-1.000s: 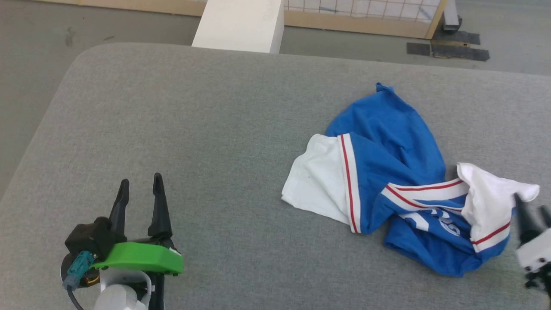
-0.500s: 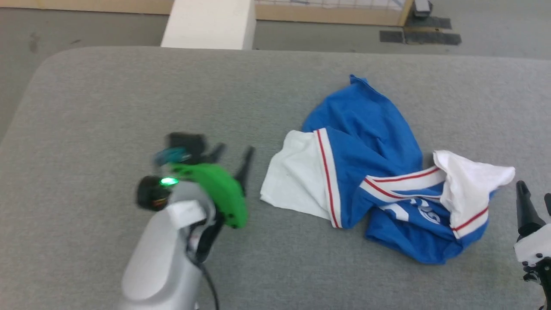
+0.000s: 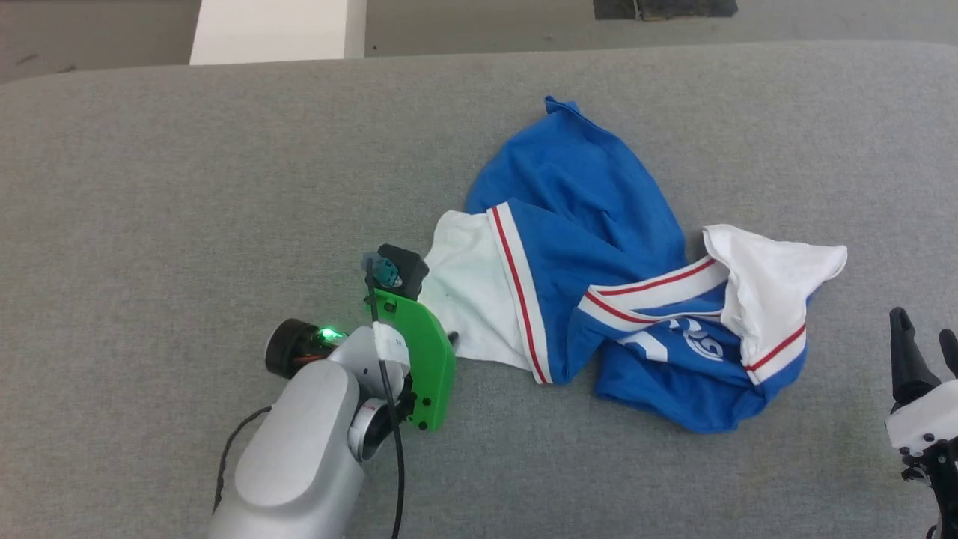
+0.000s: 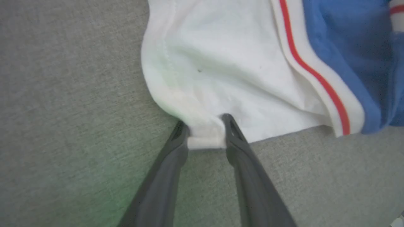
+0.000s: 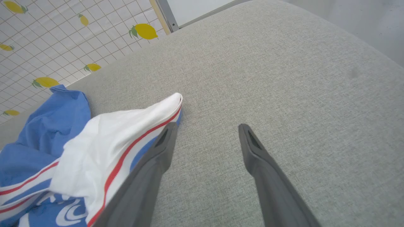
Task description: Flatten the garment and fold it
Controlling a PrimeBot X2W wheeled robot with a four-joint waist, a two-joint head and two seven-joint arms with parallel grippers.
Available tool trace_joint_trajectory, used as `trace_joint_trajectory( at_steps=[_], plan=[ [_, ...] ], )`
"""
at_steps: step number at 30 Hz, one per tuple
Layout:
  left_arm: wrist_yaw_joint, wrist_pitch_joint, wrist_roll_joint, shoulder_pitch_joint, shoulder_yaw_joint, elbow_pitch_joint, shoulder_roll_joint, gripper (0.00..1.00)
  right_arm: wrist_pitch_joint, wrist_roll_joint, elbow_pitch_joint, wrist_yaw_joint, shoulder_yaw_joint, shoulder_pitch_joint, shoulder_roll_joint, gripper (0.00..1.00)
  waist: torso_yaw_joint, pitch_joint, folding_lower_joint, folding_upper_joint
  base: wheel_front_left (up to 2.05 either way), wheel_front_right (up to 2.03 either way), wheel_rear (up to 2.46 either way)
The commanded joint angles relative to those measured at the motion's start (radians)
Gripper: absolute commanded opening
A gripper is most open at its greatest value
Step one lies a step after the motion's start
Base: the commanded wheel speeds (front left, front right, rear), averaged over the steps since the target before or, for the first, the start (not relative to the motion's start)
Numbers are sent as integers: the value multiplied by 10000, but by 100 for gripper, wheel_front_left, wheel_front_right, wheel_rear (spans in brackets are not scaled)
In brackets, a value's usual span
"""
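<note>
The garment (image 3: 584,195), a crumpled blue jersey with white sleeves and red-and-white trim, lies right of centre on the grey padded table (image 3: 187,187). My left gripper (image 3: 447,340) is at the near corner of its left white sleeve. In the left wrist view, the left gripper (image 4: 205,126) has both fingertips pressed against a bunched bit of the sleeve hem of the garment (image 4: 221,63). My right gripper (image 3: 924,329) stands open, just right of the other white sleeve. In the right wrist view, the right gripper (image 5: 207,126) holds nothing and the garment (image 5: 104,138) lies beside its left finger.
A white block (image 3: 273,30) stands beyond the table's far edge, with dark floor patches (image 3: 666,7) to its right. A lemon-patterned panel (image 5: 47,37) rises behind the table in the right wrist view. Bare grey table surface stretches left of the garment.
The head camera has tilted and shifted. My left arm has swung from the lower left across to the white sleeve, and its jaws have narrowed onto the hem corner. The right gripper has moved a little sideways.
</note>
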Motion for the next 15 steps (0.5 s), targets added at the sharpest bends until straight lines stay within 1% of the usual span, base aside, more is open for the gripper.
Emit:
trace_joint_trajectory(
  at_steps=[1, 5, 7, 9, 11, 12, 15],
  plan=[
    [-113, -69, -211, 353, -148, 138, -96, 0, -49, -153, -34, -13, 2, -159, -1, 100, -7, 32, 0, -1, 0, 0, 0],
    [-75, -1076, -964, 564, 534, -394, -168, 0, 210, -555, -408, -13, 105, -393, -1, 100, 143, -48, 0, -1, 0, 0, 0],
    [8, -1532, -1339, 725, 926, -831, -207, 0, 592, -873, -684, -13, 314, -645, -1, 100, 219, -58, 0, -1, 0, 0, 0],
    [84, -1851, -1643, 985, 1248, -1402, -219, 0, 1358, -1358, -920, -13, 720, -1062, -1, 100, 287, -7, 0, -1, 0, 0, 0],
    [137, -1946, -1804, 1259, 1391, -1883, -204, 0, 2219, -1840, -955, -13, 1167, -1540, -36, 100, 365, 84, 0, -1, 0, 0, 0],
    [145, -1949, -1824, 1368, 1400, -2081, -179, 0, 2661, -2019, -862, -13, 1384, -1776, -149, 100, 405, 142, 0, -1, 0, 0, 0],
    [168, -1883, -1901, 1652, 1335, -2600, -176, 0, 4104, -2583, -305, -13, 2219, -2551, -785, 100, 591, 390, 0, -1, 0, 0, 0]
  ],
)
